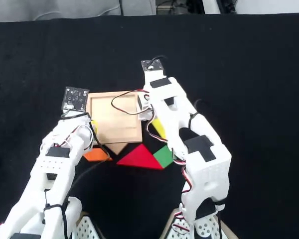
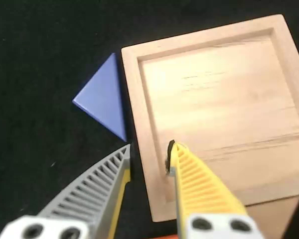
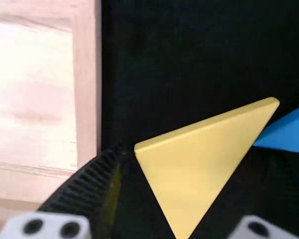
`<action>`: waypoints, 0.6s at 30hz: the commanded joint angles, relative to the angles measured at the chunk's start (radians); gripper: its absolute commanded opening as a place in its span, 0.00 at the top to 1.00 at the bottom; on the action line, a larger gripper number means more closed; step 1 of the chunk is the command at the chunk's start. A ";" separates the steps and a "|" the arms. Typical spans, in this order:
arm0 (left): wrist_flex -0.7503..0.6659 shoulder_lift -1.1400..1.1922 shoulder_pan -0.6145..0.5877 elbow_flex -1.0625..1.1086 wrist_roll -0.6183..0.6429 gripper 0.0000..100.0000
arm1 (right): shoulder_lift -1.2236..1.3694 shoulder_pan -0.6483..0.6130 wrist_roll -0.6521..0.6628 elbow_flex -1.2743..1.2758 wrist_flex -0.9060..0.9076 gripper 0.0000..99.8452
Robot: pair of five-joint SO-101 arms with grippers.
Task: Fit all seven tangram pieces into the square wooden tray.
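Wooden tray (image 1: 107, 127) mid-counter shows bare wood. Left hand (image 2: 149, 147), fingers apart, straddles its wall; right hand (image 3: 197, 157), fingers apart, flanks yellow triangle (image 3: 204, 184) lying just beside the tray.

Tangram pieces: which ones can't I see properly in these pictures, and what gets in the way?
Yellow triangle: high view, largely covered by the right arm.
Orange piece: high view, partly under the left arm; shape unclear.
Blue piece: right wrist view, cut off by the picture's edge.
Tan piece: left wrist view, cut off at the edge beside the tray.
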 commanded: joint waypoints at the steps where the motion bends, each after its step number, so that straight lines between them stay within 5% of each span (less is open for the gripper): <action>1: -0.018 -0.086 -0.145 -0.005 0.123 0.86 | -0.007 -0.017 -0.009 -0.050 -0.018 0.57; 8: -0.023 -0.296 -0.194 0.099 0.178 0.86 | -0.012 -0.011 -0.015 -0.047 -0.034 0.63; 18: -0.015 -0.387 -0.104 0.159 0.101 0.86 | -0.007 -0.009 -0.069 -0.042 -0.049 0.63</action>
